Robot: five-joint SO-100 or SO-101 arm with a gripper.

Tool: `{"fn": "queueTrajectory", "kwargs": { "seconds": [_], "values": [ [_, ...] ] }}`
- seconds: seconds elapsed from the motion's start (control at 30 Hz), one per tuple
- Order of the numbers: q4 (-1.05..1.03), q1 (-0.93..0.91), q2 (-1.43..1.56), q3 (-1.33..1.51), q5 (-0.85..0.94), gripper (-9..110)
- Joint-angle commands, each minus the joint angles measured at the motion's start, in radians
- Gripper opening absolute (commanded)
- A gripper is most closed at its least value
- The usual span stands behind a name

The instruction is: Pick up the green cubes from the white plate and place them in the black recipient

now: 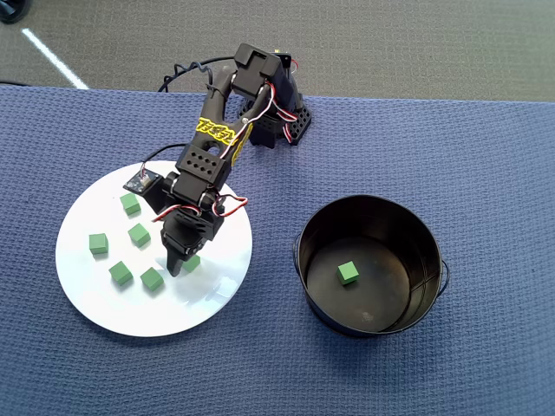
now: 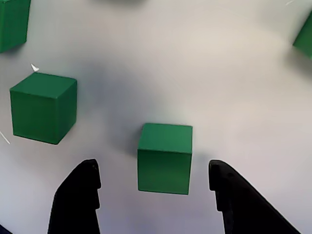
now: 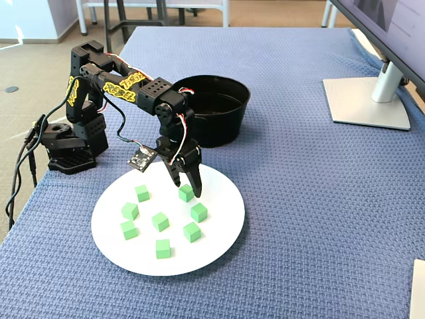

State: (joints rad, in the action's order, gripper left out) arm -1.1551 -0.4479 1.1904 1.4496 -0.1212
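Green cube point(image 2: 165, 158) lies between the open pincer's point(image 2: 155, 187) fingers, at the white plate's point(image 1: 82, 299) three o'clock overhead; judged best: lower squarely, close on flat faces, then lift toward the black recipient point(image 1: 373, 325).

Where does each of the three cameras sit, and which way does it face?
Overhead view: above the table, looking straight down; whole arm, white plate, black recipient.
Wrist view: on the arm, facing down at the plate; the open claw straddling a green cube, others around.
Fixed view: raised, at the table's plate end, angled down; whole arm.
All share that cube.
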Motion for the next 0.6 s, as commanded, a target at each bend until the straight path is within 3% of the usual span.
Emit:
{"fn": "queueTrajectory", "kwargs": {
  "seconds": [0.0, 0.17, 0.57],
  "values": [
    [0.014, -0.003, 0.029, -0.031, -0.011, 20],
    [0.028, 0.002, 0.026, -0.014, -0.002, 18],
    [0.041, -0.021, 0.025, -0.006, 0.003, 0]
  ]
}}
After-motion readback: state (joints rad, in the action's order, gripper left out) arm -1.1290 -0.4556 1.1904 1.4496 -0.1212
